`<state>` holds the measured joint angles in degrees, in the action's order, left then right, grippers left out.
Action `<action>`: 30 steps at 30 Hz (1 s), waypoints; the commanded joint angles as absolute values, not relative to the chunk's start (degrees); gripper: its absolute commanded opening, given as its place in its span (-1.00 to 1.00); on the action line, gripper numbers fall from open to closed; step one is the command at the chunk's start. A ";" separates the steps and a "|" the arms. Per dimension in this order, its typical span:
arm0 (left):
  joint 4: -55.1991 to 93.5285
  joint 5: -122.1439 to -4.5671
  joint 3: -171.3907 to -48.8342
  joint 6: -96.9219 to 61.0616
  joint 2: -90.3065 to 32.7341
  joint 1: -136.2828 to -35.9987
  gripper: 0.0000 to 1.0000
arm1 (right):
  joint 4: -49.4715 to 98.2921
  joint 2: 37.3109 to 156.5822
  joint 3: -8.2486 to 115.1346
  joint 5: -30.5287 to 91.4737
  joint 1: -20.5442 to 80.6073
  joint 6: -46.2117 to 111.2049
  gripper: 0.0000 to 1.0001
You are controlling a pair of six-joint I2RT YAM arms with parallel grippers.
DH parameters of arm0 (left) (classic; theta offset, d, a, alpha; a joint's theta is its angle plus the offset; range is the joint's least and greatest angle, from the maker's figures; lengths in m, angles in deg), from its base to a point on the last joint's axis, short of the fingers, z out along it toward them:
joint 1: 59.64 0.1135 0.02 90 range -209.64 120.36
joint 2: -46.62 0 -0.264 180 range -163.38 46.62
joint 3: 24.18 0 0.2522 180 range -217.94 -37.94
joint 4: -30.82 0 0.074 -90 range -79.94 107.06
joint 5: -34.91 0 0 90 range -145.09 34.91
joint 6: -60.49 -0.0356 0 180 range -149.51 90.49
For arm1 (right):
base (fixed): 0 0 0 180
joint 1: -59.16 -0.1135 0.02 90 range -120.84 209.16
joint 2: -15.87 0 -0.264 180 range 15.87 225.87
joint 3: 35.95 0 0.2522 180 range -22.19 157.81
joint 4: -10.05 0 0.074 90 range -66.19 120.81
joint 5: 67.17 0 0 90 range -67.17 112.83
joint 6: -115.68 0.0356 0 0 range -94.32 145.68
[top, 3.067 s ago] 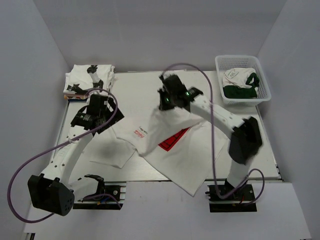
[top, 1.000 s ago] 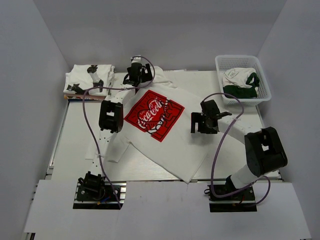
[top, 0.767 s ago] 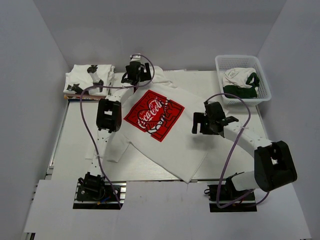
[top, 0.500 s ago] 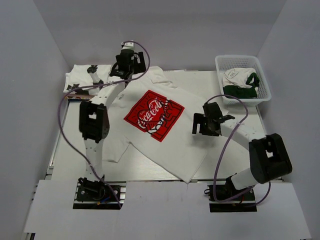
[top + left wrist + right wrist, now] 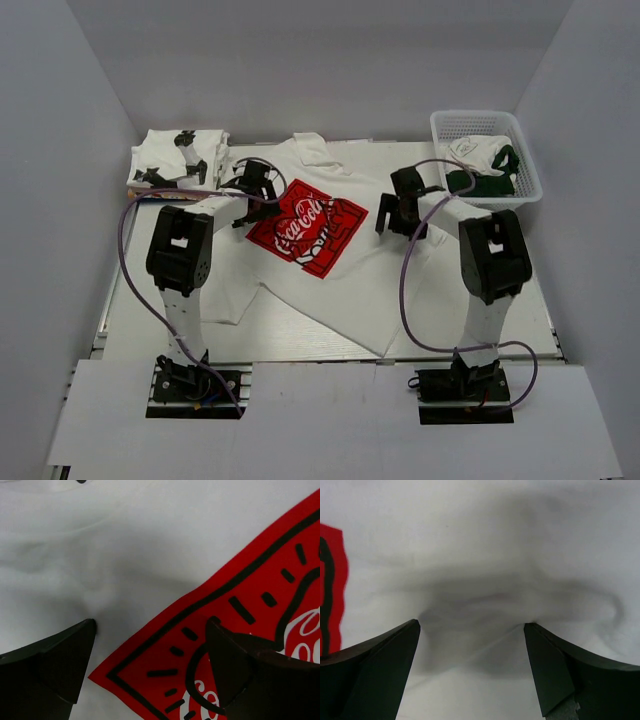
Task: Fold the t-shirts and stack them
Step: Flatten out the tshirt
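Note:
A white t-shirt (image 5: 375,290) with a red logo print (image 5: 305,232) lies spread face up across the middle of the table. My left gripper (image 5: 260,190) is low over the print's left corner, jaws open, white cloth and red print (image 5: 240,605) between the fingers (image 5: 55,665). My right gripper (image 5: 395,215) is down on the shirt's right side, open, its fingertips (image 5: 555,665) against the cloth with a shadowed wrinkle (image 5: 480,605) between them. Folded t-shirts with black prints (image 5: 180,158) are stacked at the back left.
A white mesh basket (image 5: 522,158) stands at the back right, with white and dark green garments (image 5: 480,165) in it. Grey walls close off the table at the back and on both sides. Purple cables loop off both arms.
The left gripper came from the back edge down onto the print's left corner. The right gripper moved down onto the shirt's right side. Earlier the shirt hung from the right gripper; now it lies flat.

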<state>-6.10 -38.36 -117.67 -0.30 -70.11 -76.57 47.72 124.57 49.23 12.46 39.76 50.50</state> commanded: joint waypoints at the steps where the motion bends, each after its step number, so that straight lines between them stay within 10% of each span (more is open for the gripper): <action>1: -12.91 -41.11 -119.76 5.56 -71.93 -76.60 1.00 | 51.13 132.39 58.30 14.39 41.49 49.76 0.81; 14: -19.15 -58.51 -105.73 18.56 -63.61 -80.90 1.00 | 62.23 157.99 98.99 20.62 47.38 43.79 0.81; 30: -28.38 -42.52 -108.71 18.30 -41.55 -83.55 1.00 | 47.29 121.81 70.29 26.00 41.84 37.10 0.81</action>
